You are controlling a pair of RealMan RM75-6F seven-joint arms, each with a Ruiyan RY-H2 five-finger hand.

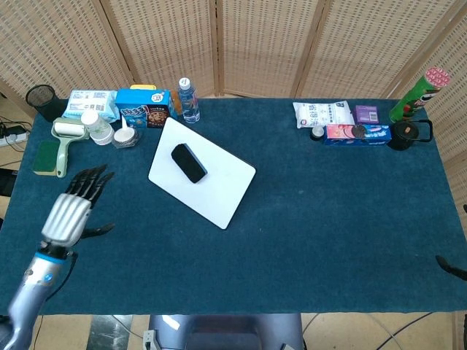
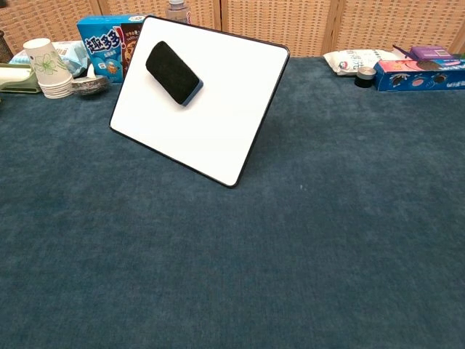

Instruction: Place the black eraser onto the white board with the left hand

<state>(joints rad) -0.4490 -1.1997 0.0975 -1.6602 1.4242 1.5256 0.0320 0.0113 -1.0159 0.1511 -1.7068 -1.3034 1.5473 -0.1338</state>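
Observation:
The black eraser lies on the white board, toward the board's far left part, with nothing touching it. My left hand hovers over the table's left front area in the head view, well clear of the board, fingers spread and empty. The chest view does not show it. My right hand just shows at the far right edge of the head view.
Along the back left stand a blue snack box, a water bottle, paper cups, a lint roller and a green sponge. Back right hold snack packs, a blue box and a green tube.

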